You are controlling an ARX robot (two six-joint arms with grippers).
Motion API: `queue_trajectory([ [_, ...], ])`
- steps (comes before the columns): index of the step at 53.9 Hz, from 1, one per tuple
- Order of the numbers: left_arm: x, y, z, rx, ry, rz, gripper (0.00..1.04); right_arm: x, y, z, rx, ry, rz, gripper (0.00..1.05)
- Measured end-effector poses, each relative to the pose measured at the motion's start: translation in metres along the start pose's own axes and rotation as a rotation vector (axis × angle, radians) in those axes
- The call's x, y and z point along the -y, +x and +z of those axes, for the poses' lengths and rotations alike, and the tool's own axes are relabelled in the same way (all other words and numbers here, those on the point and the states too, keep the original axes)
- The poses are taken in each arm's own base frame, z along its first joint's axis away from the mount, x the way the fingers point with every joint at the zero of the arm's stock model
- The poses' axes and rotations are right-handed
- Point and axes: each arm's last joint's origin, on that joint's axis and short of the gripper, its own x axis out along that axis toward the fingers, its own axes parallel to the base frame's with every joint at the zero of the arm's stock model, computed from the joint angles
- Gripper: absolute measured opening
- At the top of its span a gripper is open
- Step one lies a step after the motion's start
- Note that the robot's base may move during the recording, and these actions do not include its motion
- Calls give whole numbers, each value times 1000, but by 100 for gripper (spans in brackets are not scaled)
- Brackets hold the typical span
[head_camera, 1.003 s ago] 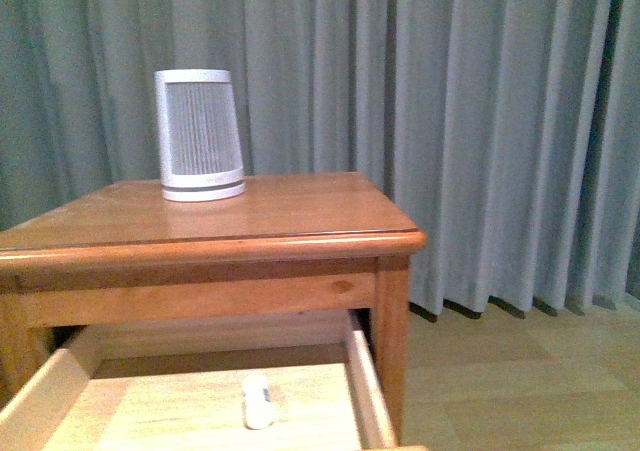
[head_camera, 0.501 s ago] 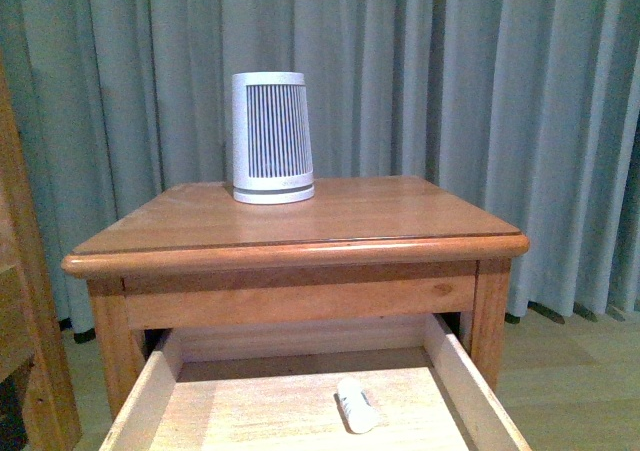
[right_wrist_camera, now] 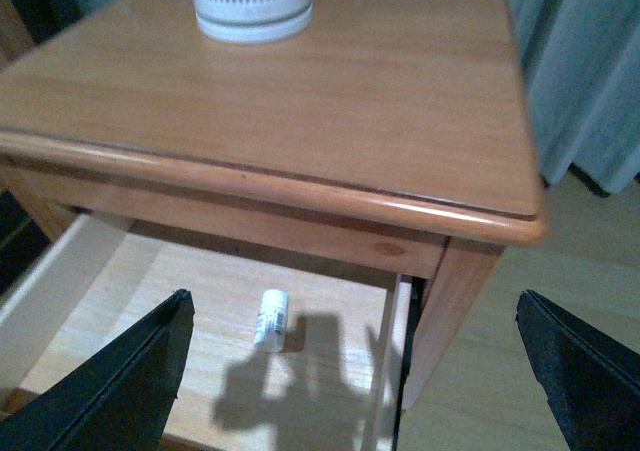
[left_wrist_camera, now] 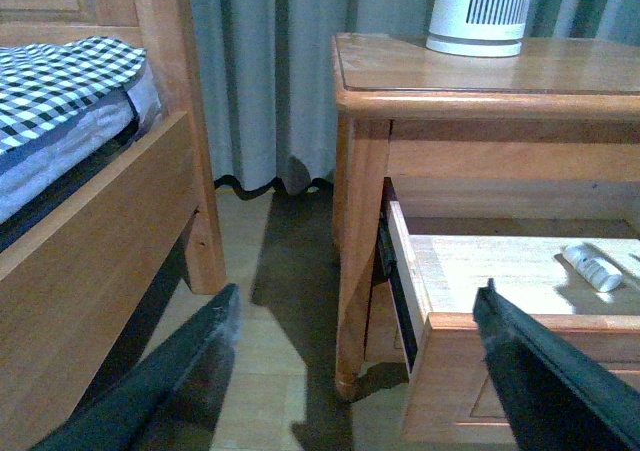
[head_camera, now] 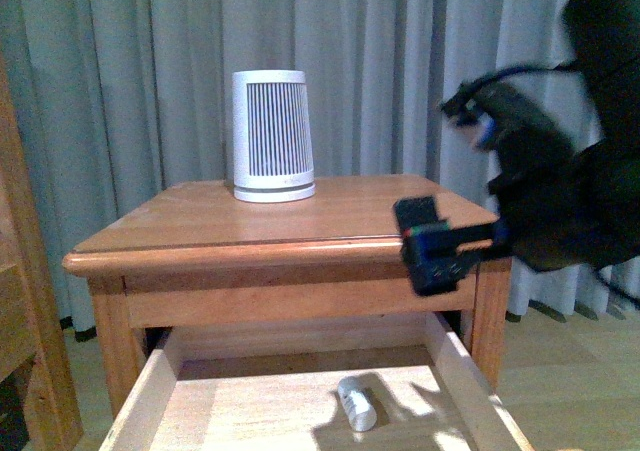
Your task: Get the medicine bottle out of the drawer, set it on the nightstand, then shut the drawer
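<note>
Front view | right claw (right_wrist_camera: 352,301) spread apart above open drawer (head_camera: 458,371) | left claw (left_wrist_camera: 358,291) apart | risk: medicine bottle (head_camera: 356,403), lying flat, may roll from a pinch.

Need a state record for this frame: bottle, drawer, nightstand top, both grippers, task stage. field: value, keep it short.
target: medicine bottle lying on its side on the drawer floor, ungripped
storage: drawer pulled open
surface: nightstand top carries the white ribbed device near the back
right arm: right gripper open, empty, above the open drawer; blurred in front view
left arm: left gripper open, empty, low beside the nightstand
stage: bottle not yet picked
</note>
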Motion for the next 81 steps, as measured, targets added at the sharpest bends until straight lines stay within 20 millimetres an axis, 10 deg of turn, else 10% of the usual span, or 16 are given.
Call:
queue_trajectory([
  [7,0,0,0,0,1,0,100,-14,52,-21,-116,-11,-10,98],
  [21,0,0,0,0,0,0,98,-35,110,-51,-221,-31,-2,98],
  [58,0,0,0,0,0,0,98,-54,174,-90,-296,-16,90,98],
  [81,0,0,0,0,0,0,98,-51,177,-97,-300,15,119,33],
])
